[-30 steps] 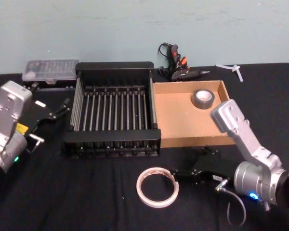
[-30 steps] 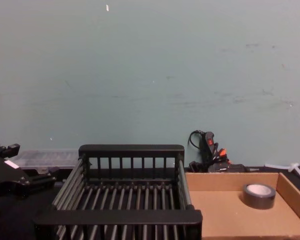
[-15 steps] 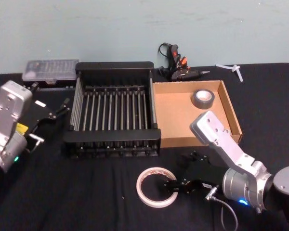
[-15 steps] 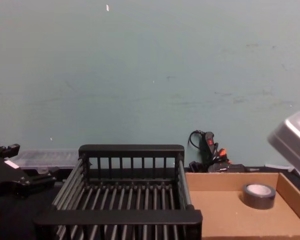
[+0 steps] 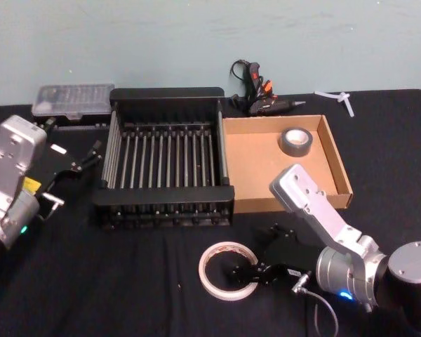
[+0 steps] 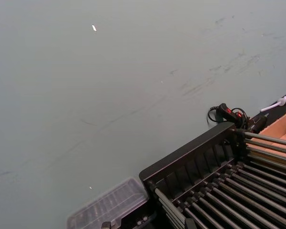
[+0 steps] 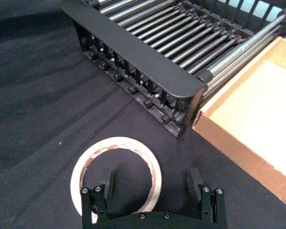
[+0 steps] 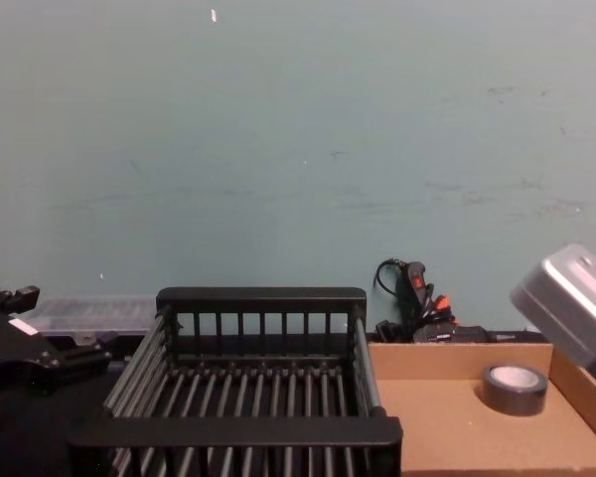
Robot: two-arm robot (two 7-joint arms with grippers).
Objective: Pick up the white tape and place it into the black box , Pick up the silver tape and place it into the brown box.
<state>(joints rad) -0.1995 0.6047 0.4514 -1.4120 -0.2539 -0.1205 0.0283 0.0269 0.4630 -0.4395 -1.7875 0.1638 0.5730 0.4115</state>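
The white tape [image 5: 217, 263] lies flat on the black cloth in front of the black box [image 5: 165, 203]. My right gripper [image 5: 244, 272] is low over the ring's right side and open. In the right wrist view, one finger [image 7: 107, 183] stands inside the hole of the white tape [image 7: 118, 141] and the other finger [image 7: 195, 179] outside its rim. The silver tape [image 5: 297, 142] lies in the far right corner of the brown box [image 5: 252, 168], as the chest view confirms for the silver tape [image 8: 514, 390]. My left gripper [image 5: 88, 158] is parked open, left of the black box.
A clear plastic case [image 5: 74, 102] sits at the back left, a glue gun with cables [image 5: 259, 91] behind the boxes, and a white plastic piece [image 5: 340, 100] at the back right. The two boxes stand side by side, touching.
My right gripper has slid left along the cloth from beside the white tape until its fingers straddle the ring's right rim. The left arm and both tapes have stayed put.
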